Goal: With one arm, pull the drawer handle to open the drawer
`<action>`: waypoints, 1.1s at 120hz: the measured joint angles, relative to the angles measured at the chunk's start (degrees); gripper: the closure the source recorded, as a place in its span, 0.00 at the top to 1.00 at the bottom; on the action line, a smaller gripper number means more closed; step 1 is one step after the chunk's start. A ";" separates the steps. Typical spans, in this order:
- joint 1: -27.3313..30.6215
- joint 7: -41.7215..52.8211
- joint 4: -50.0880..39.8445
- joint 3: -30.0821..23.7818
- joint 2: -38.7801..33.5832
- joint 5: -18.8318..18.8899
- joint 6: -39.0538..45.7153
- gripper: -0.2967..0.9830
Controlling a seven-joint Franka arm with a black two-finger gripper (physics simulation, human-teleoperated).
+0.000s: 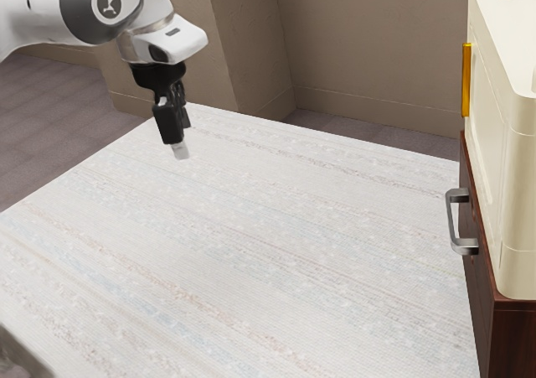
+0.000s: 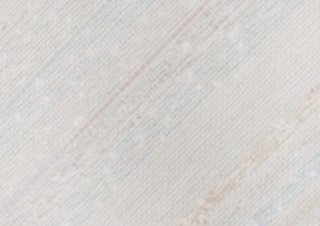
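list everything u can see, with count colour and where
drawer handle: 1, silver, on the cabinet's front
cabinet: 1, dark reddish brown, at the exterior view's right
box-like unit: 1, cream, on top of the cabinet
upright strip: 1, golden yellow, on the cream unit's side
table: 1, whitish with faint stripes, under the arm
wall: 1, brown with corners, beyond the table
floor: 1, purplish grey, beyond the table
unidentified object: 1, grey-brown, exterior view's lower left corner
arm: 1, white and grey, upper left
pincer: 1, black, above the table
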 joint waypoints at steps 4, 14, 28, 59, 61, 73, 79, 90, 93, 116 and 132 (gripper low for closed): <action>0.02 0.30 0.00 0.02 0.02 -0.13 0.05 0.77; 0.02 0.99 -0.20 0.03 0.04 -0.26 0.23 0.77; -0.28 1.76 -5.62 -0.07 -3.97 -1.86 0.41 0.77; 0.38 18.10 -10.74 -3.19 -7.29 -2.89 3.17 0.77; 0.22 19.88 -10.76 -3.43 -7.30 -2.89 3.46 0.77; 0.49 30.23 -11.73 -6.18 -6.70 -2.99 5.13 0.77; 0.42 35.58 -11.97 -8.30 -6.49 -3.00 5.95 0.77; -2.47 44.56 -12.03 -9.52 -5.95 -3.12 7.11 0.76; -3.12 46.87 -12.04 -9.66 -5.87 -3.26 7.66 0.76; -3.54 63.42 -12.97 -11.40 -3.89 -9.09 15.90 0.75; -3.64 72.78 -13.08 -12.77 -2.11 -13.15 21.06 0.70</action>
